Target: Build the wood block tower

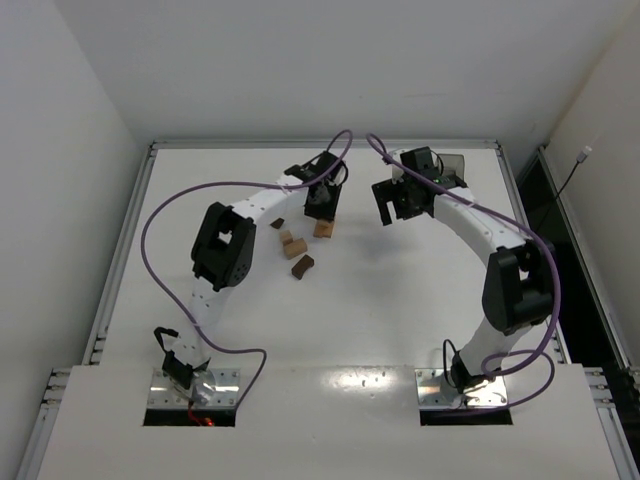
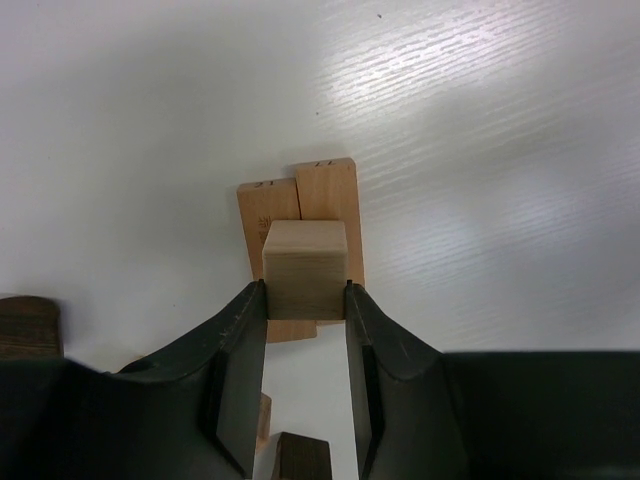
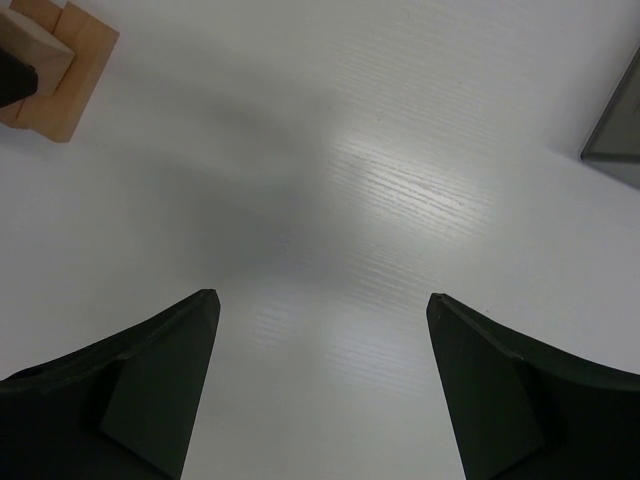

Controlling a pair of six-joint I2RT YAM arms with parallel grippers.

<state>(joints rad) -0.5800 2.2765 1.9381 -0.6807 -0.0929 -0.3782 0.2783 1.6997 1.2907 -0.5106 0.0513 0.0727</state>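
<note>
My left gripper [image 2: 305, 292] is shut on a light tan cube [image 2: 305, 265] and holds it over two light tan bars [image 2: 328, 195] that lie side by side on the table. Whether the cube touches the bars I cannot tell. In the top view this stack [image 1: 323, 230] sits just below the left gripper [image 1: 322, 212]. More wood blocks lie to its left: a small dark piece [image 1: 278, 223], two tan pieces [image 1: 291, 243] and a dark notched piece [image 1: 303, 265]. My right gripper [image 3: 320, 300] is open and empty, to the right of the stack [image 3: 62, 52].
A translucent grey tray [image 1: 455, 166] stands at the back right, behind the right gripper [image 1: 390, 207]; its corner shows in the right wrist view [image 3: 615, 125]. A dark block [image 2: 25, 325] and another [image 2: 300, 458] lie near the left fingers.
</note>
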